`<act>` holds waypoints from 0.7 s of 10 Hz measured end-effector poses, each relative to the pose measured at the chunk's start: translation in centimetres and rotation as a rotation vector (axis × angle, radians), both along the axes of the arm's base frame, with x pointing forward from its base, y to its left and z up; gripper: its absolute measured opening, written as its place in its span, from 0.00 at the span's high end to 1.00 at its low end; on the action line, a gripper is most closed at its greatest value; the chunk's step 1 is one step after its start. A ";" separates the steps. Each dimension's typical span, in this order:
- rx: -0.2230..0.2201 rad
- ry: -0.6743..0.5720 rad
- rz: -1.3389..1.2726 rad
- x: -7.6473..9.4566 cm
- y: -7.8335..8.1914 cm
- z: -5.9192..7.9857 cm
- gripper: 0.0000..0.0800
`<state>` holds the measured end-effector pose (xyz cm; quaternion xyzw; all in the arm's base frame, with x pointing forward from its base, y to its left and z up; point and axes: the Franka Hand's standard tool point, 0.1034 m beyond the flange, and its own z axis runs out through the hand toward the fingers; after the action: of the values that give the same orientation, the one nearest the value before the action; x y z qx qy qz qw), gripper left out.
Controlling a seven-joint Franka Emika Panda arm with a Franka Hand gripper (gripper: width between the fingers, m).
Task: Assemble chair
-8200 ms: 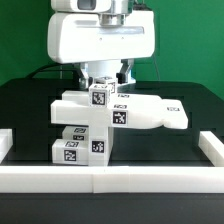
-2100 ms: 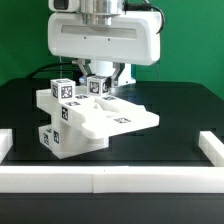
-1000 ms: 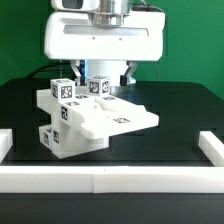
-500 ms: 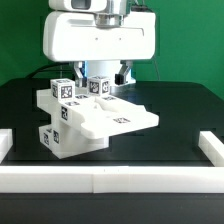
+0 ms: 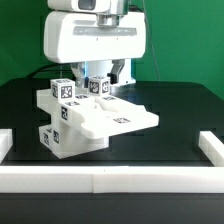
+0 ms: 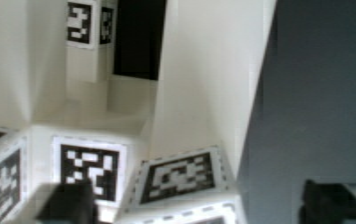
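I am hovering my gripper (image 5: 100, 80) over the chair (image 5: 88, 118), which is sitting left of the table's (image 5: 180, 110) middle; jaws possibly straddling its rear upright post, grip unclear.

Partly assembled small white plastic chair (image 5: 88, 118) (tag stickers on several faces) lies tilted on the black table, towards the exterior view's left.

The chair (image 5: 88, 118) sits on the counter (image 5: 180, 110), toward the exterior view's left. The border rail (image 5: 110, 180) runs in front of it. The gripper (image 5: 99, 78) hangs above its rear posts.
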<state>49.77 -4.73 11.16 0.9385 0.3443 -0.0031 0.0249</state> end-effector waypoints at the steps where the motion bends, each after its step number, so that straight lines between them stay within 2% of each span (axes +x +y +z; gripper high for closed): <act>1: 0.000 0.000 -0.001 0.0 0.0 0.0 0.53; 2: 0.000 0.000 -0.001 0.0 0.0 0.0 0.64; 5: 0.000 -0.002 -0.040 0.0 0.0 0.0 0.64; 7: 0.003 -0.010 -0.200 0.0 0.0 0.0 0.64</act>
<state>49.78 -4.76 11.16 0.9682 0.2490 -0.0004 0.0248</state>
